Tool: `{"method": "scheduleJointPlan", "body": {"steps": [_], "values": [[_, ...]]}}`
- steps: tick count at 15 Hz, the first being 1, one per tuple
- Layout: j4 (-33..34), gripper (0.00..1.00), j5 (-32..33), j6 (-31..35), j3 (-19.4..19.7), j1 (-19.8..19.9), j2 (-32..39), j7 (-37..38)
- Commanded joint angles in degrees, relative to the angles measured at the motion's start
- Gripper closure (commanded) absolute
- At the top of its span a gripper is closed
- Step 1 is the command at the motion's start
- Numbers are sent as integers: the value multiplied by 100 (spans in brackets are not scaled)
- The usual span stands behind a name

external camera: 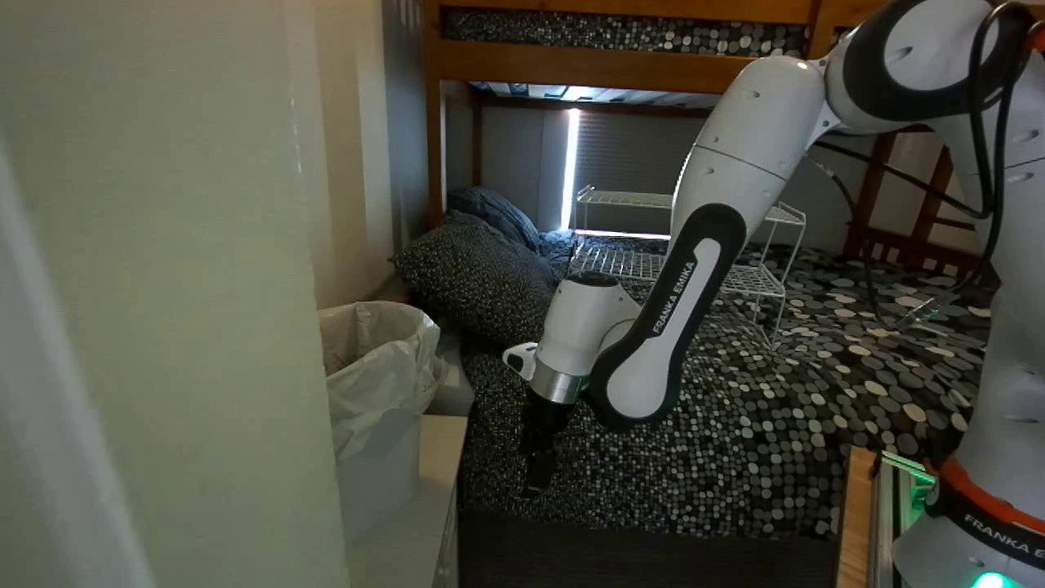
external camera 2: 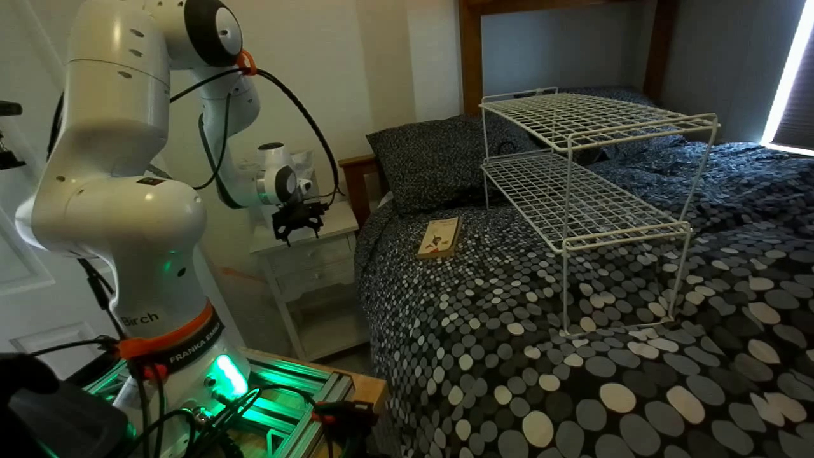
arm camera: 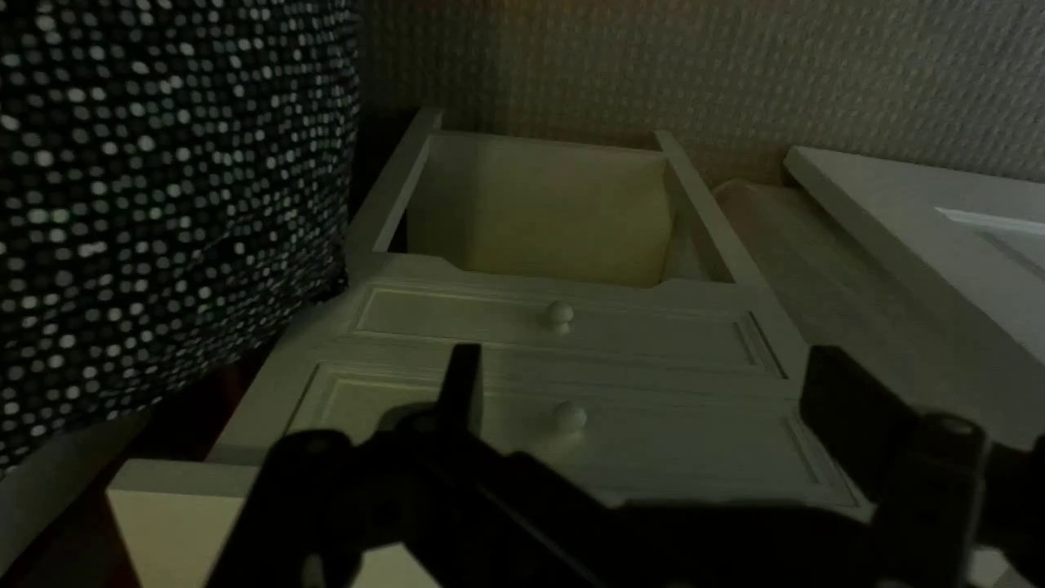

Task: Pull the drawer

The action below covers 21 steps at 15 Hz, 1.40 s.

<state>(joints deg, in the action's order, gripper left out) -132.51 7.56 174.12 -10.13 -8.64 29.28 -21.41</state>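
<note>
The low white cabinet [external camera 2: 346, 219] has two closed drawers with plain round knobs. The wrist view is upside down, so the upper drawer [arm camera: 686, 445] shows lower in the picture, with its knob [arm camera: 570, 417]. The lower drawer [arm camera: 653, 339] and its knob [arm camera: 560, 313] show above it. In an exterior view the upper drawer [external camera 2: 318, 253] and lower drawer [external camera 2: 321, 278] are small. The drawers' insides are hidden. My gripper [arm camera: 645, 359] is open and empty, in front of the drawer fronts, apart from the knobs. It also shows in both exterior views [external camera: 536, 482] [external camera 2: 303, 240].
A white bin [external camera: 380, 457] with a plastic liner stands on the cabinet top. The bed [external camera: 735, 457] with a dark pillow [external camera 2: 445, 159] stands beside the cabinet. A white wire rack [external camera 2: 585, 191] and a book [external camera 2: 439, 236] lie on the bed. A wall [external camera 2: 318, 76] stands behind.
</note>
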Motion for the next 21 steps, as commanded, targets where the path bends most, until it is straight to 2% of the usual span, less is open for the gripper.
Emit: {"method": "scheduleJointPlan", "body": {"steps": [1, 6, 10, 14, 21], "values": [[565, 0, 212, 44, 102, -298, 699, 415], [1176, 0, 260, 238, 398, -684, 1353, 785], [1494, 0, 260, 553, 512, -804, 1733, 858], [1657, 0, 242, 928, 375, -689, 2020, 808], [1983, 0, 250, 1336, 366, -670, 2424, 782]]}}
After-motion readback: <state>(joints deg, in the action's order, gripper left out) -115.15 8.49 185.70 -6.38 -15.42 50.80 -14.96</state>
